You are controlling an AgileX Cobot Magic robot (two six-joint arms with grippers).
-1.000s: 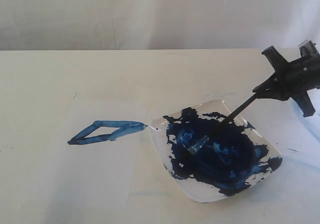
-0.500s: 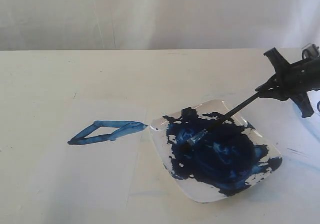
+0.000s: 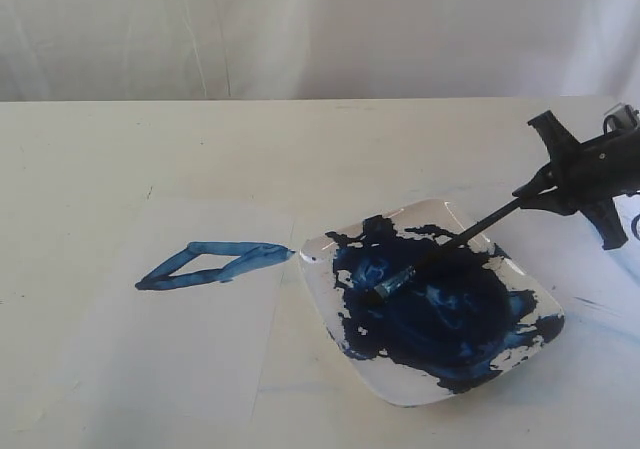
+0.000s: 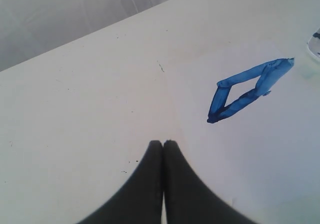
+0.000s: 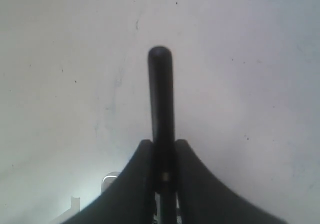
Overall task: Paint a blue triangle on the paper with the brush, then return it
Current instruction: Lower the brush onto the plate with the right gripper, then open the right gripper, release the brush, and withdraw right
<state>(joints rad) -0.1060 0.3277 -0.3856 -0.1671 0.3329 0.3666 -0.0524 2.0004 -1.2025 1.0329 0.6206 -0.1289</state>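
Observation:
The blue triangle (image 3: 215,262) lies on the paper (image 3: 180,339) left of centre; it also shows as a streaky outline (image 4: 248,88) in the left wrist view. The brush (image 3: 455,241) slants down from my right gripper (image 3: 532,191), which is shut on its black handle (image 5: 161,99). Its ferrule and blue tip (image 3: 392,281) rest in the dark paint pool on the clear plate (image 3: 530,344). My left gripper (image 4: 163,145) is shut on nothing above bare table near the triangle; it is out of the exterior view.
The plate of dark-blue paint sits right of the paper's edge. Faint blue smears (image 3: 600,307) mark the table right of the plate. A white curtain (image 3: 300,29) hangs behind the table's far edge.
My right gripper has lowered and drawn slightly right, laying the brush flatter; the brush tip has slid a little toward the plate's left side within the paint.

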